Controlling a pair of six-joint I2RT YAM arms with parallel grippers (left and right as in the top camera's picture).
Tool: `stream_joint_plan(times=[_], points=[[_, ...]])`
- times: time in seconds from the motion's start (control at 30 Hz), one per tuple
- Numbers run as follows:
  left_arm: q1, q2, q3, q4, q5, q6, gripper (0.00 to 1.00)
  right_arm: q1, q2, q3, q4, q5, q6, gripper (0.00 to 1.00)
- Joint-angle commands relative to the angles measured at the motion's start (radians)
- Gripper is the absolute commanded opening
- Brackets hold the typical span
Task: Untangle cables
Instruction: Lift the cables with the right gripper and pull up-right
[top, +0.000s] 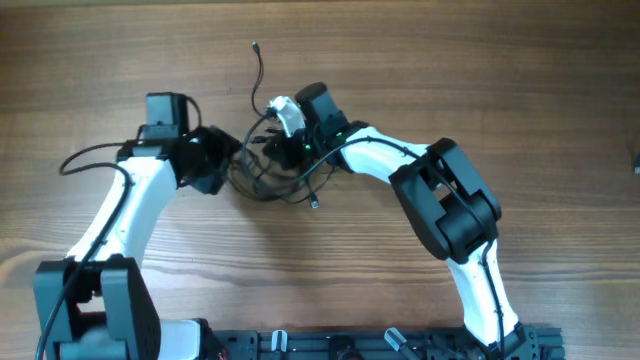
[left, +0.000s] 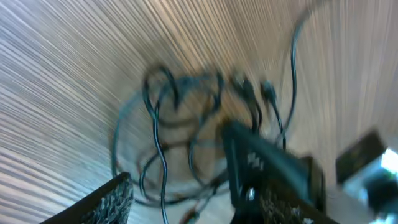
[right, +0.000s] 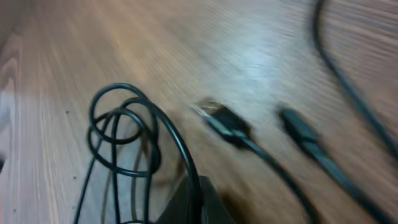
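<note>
Above the cables (top: 268, 172), left tool (top: 226, 162) agape, right tool (top: 284, 150) tight on them.

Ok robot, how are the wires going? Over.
Left hand open over cables. Right hand shut on a strand. Cables one tangled bundle, one end loose. Nothing blocking seen.

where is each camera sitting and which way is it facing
Overhead: fixed above the table, facing straight down; left arm, right arm, cables between them.
Left wrist: on the left arm, facing down at the cables; its two fingers at the bottom.
Right wrist: low, facing along the wood at loops and plugs; one dark fingertip at the bottom.
Shared: all three see the cables.
</note>
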Motion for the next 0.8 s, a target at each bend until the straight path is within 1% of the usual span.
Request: stream_joint_plan(times=[0.0, 0.07, 0.13, 0.27, 0.33, 0.4, 0.43, 0.47, 0.5, 0.53, 0.57, 0.6, 0.63, 0.7, 0.77], points=[[-0.111, -0.011, 0.001, 0.008, 0.056, 0.023, 0.66, -0.059, -0.070, 0.022, -0.057, 0.015, 0.088, 0.04], [-0.157, -0.011, 0.001, 0.017, 0.056, -0.035, 0.62, -0.075, -0.155, 0.022, -0.108, 0.017, 0.072, 0.04], [-0.174, -0.011, 0.001, 0.042, 0.056, -0.090, 0.62, -0.081, -0.252, 0.022, -0.152, 0.025, 0.073, 0.04], [-0.187, -0.011, 0.001, 0.125, 0.120, -0.175, 0.60, -0.080, -0.404, 0.022, -0.251, 0.055, 0.051, 0.04], [-0.200, -0.011, 0.001, 0.137, 0.124, -0.220, 0.61, -0.080, -0.435, 0.022, -0.287, 0.077, 0.050, 0.04], [-0.221, -0.011, 0.001, 0.171, 0.127, -0.219, 0.61, -0.080, -0.439, 0.022, -0.320, 0.080, 0.049, 0.04], [-0.234, -0.011, 0.001, 0.183, 0.118, -0.220, 0.57, -0.079, -0.440, 0.022, -0.331, 0.080, 0.035, 0.04], [-0.246, -0.011, 0.001, 0.185, 0.100, -0.219, 0.48, -0.079, -0.445, 0.022, -0.338, 0.080, 0.027, 0.04], [-0.257, -0.011, 0.001, 0.184, 0.071, -0.219, 0.32, -0.079, -0.457, 0.022, -0.341, 0.080, 0.028, 0.04], [-0.265, -0.011, 0.001, 0.184, 0.051, -0.219, 0.31, -0.079, -0.478, 0.022, -0.342, 0.080, 0.025, 0.04], [-0.271, -0.011, 0.001, 0.184, 0.033, -0.219, 0.37, -0.079, -0.503, 0.022, -0.342, 0.080, 0.004, 0.04], [-0.271, -0.011, 0.001, 0.182, 0.021, -0.219, 0.47, -0.079, -0.513, 0.022, -0.343, 0.083, -0.004, 0.04], [-0.271, -0.011, 0.001, 0.172, -0.008, -0.219, 0.51, -0.079, -0.528, 0.022, -0.347, 0.105, -0.007, 0.04], [-0.271, -0.011, 0.001, 0.141, -0.059, -0.219, 0.53, -0.080, -0.551, 0.022, -0.363, 0.181, -0.028, 0.04], [-0.271, -0.011, 0.001, 0.125, -0.060, -0.219, 0.53, -0.080, -0.563, 0.022, -0.372, 0.230, -0.029, 0.04]])
